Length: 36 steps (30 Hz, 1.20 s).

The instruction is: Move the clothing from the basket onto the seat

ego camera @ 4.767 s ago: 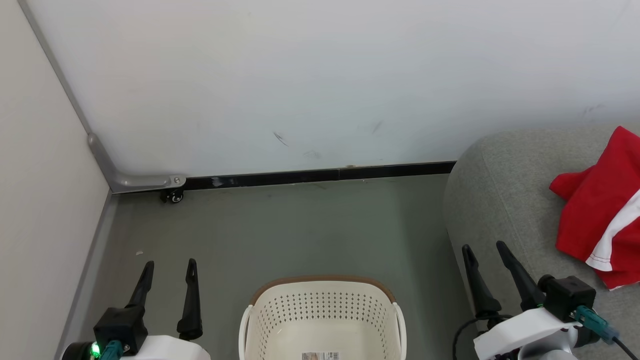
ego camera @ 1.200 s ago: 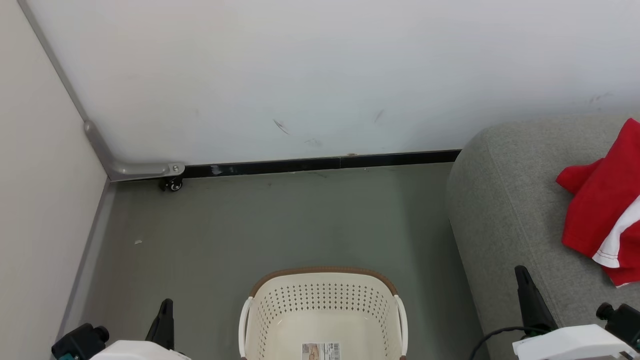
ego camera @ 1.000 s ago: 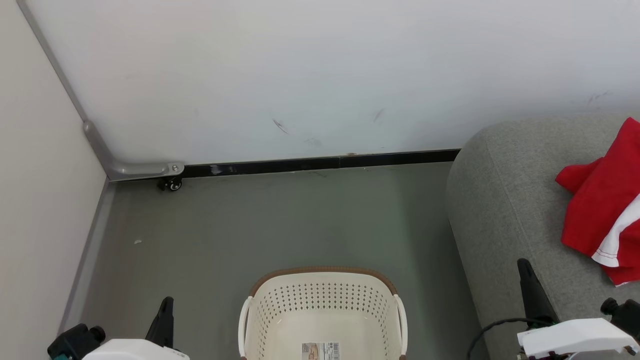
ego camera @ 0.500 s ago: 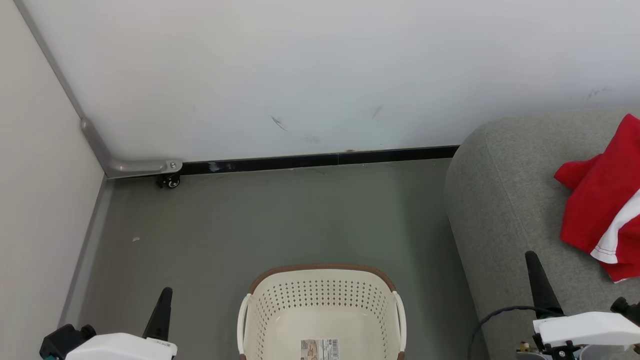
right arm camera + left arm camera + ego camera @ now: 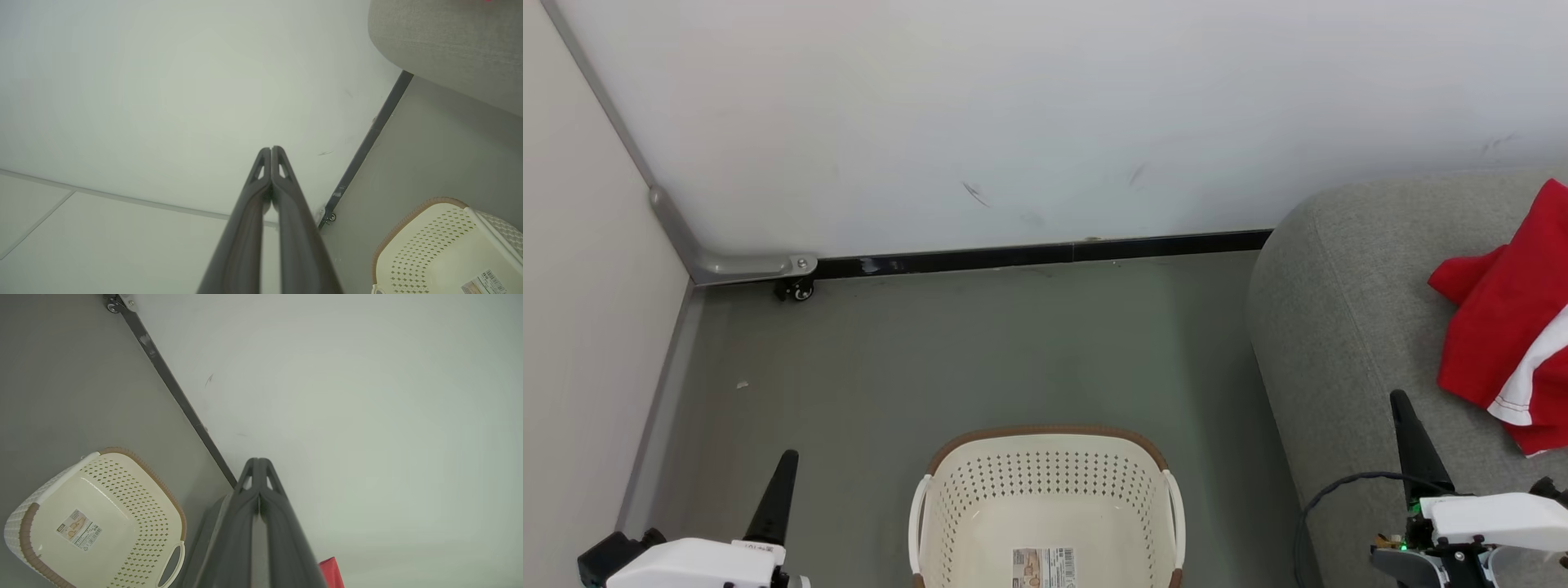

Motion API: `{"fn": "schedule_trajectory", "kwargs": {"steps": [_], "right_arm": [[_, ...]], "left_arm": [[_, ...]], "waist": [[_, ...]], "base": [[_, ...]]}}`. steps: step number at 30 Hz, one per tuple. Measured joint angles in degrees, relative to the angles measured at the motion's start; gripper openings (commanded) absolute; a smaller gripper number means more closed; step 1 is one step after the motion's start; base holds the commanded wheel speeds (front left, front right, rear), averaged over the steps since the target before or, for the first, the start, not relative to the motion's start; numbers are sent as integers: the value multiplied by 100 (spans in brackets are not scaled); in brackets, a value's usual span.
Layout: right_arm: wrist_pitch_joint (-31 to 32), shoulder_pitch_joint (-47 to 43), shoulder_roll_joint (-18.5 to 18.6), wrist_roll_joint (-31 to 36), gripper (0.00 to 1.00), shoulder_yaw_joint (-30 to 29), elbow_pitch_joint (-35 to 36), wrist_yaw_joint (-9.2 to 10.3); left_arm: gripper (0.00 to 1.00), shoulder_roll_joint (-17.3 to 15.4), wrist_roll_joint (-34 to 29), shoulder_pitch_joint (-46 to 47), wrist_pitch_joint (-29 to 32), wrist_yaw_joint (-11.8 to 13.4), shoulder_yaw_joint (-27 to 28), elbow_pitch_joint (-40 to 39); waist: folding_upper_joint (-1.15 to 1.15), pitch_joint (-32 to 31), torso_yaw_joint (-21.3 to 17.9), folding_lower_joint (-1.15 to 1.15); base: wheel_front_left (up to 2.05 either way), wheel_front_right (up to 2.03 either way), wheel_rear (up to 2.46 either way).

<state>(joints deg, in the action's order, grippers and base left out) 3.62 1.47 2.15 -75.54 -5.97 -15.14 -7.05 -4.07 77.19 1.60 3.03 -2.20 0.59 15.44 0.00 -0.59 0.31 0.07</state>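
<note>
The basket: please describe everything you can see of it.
The basket is cream-white, plastic by its look, a rounded rectangle with walls pierced by rows of small holes, a brown rim and a white handle on each side. It stands upright on the grey floor, holding no clothing; a barcode sticker lies on its bottom. The grey seat is to its right, apart from it. Only the floor touches it.

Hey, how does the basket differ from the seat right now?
The basket is cream perforated plastic with a brown rim; the seat is grey woven upholstery. The seat is far bigger than the basket. The basket holds just a sticker, while the seat bears the red clothing. Both have rounded corners.
</note>
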Motion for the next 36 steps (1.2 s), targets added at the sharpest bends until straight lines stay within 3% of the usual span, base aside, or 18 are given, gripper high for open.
{"fn": "schedule_trajectory", "kwargs": {"steps": [20,36], "right_arm": [[219,205,2,-1577,0,-166,-23,0],[220,233,2,-1591,0,-171,-23,0]], "left_arm": [[0,168,1436,133,311,-455,413,25],[0,194,1452,197,311,-461,423,42]], "waist": [[0,73,-32,-3],[0,73,-32,-4]], "base": [[0,0,0],[0,0,0]]}}
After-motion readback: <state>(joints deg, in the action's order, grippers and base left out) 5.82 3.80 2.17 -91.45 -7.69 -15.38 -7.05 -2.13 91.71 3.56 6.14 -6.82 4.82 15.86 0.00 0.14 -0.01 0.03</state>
